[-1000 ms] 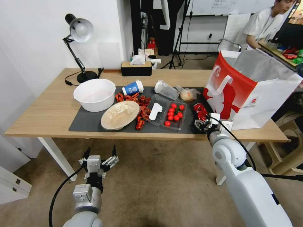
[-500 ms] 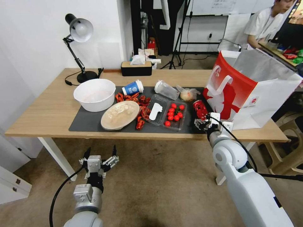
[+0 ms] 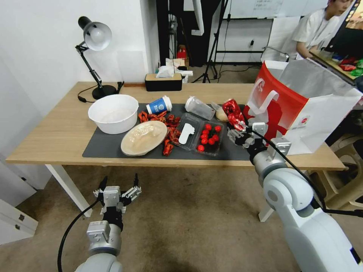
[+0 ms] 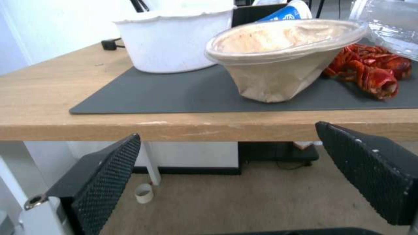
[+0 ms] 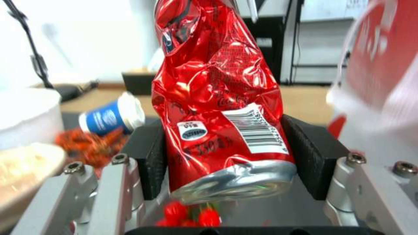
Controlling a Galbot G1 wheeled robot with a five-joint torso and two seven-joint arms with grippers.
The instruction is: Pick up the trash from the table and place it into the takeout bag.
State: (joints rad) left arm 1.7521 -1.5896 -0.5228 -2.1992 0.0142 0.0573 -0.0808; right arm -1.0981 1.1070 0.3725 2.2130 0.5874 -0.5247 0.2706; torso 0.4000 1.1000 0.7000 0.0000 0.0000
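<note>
Early days on this job. Long wooden bench [image 3: 56,136] with most of the trash lying on its dark mat. Tall red-and-white takeout bag [image 3: 302,109] standing open at 3 o'clock on the bench, silver inside, too deep to see to the bottom. Left to pick up, big to small: oval tan bowl [image 3: 143,138] at 7 o'clock on the mat, clear plastic cup [image 3: 199,108] on its side at 12 o'clock, blue-and-white paper cup [image 3: 159,105] on its side at 11 o'clock, wrapped food bundle [image 3: 220,114] peeking out just behind the can. Only one piece up off the mat: crushed red can [image 3: 232,111], in the air just beside the bag at its 9 o'clock side, not inside yet. Squashed and crinkly, shiny red, with a white bar-code patch and a silver bottom rim, nearly upright. Right tool [image 3: 239,130] clamped on the can's lower half, one black pad on each side. Left tool [image 3: 120,180] waiting low at 7 o'clock, below the bench edge, pads wide apart, holding nothing.
</note>
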